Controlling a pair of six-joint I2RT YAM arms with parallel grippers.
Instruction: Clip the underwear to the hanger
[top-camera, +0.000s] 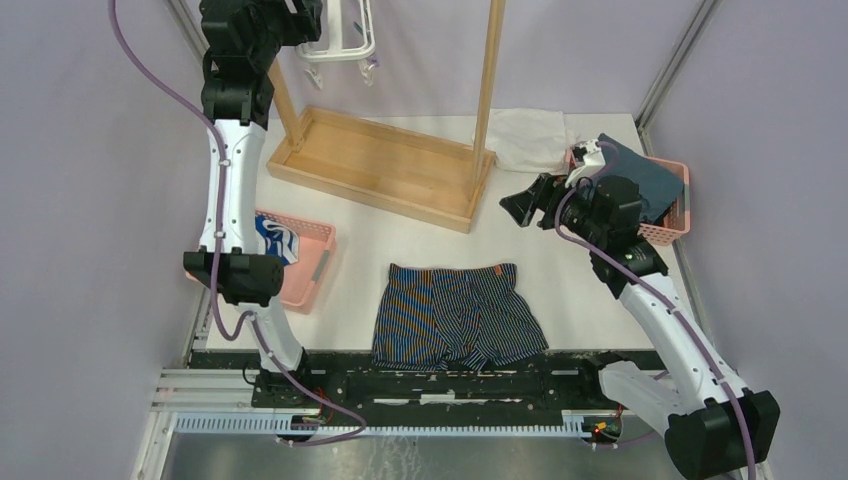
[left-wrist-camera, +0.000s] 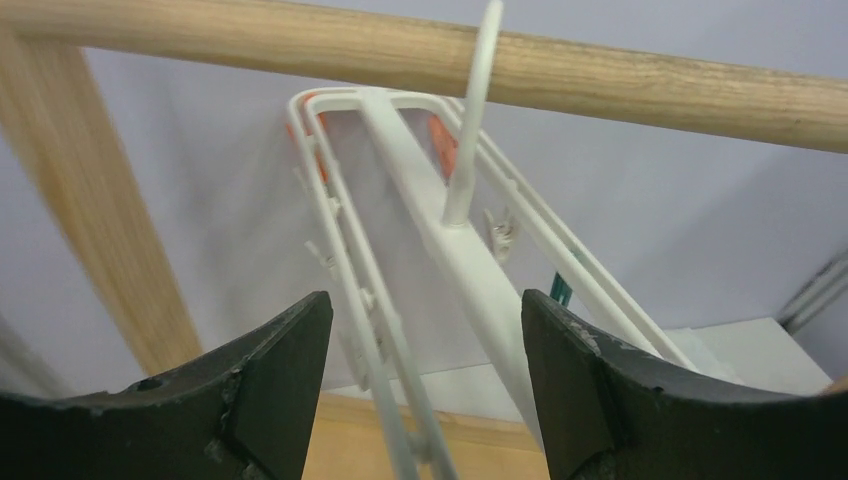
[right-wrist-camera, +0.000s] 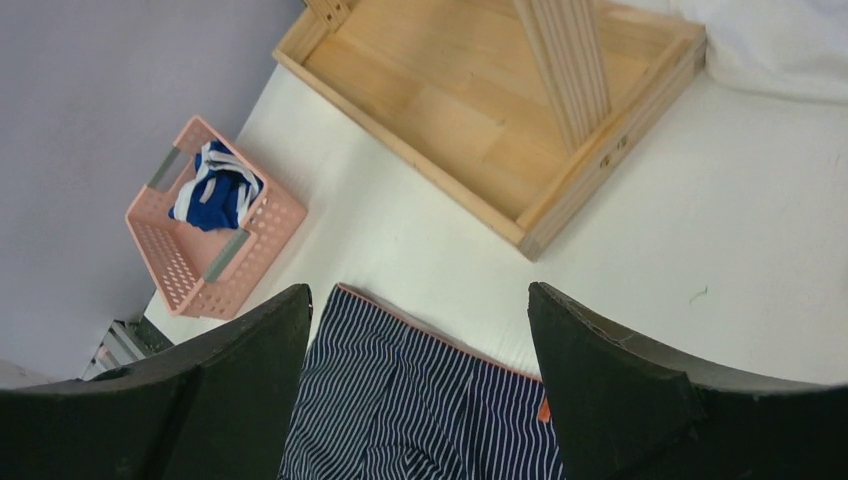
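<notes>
Navy underwear (top-camera: 460, 315) flat on table (top-camera: 570, 290)

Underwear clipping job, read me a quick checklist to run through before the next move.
1. Underwear spread flat, nothing on it: ok.
2. Hanger hooked over the wooden bar: ok.
3. Left claw open, facing the hanger: ok.
4. Right claw open and empty above the waistband: ok.
5. Underwear clipped to the hanger: not ok, it lies on the table.
6. Clips ready to take cloth: cannot tell.
</notes>
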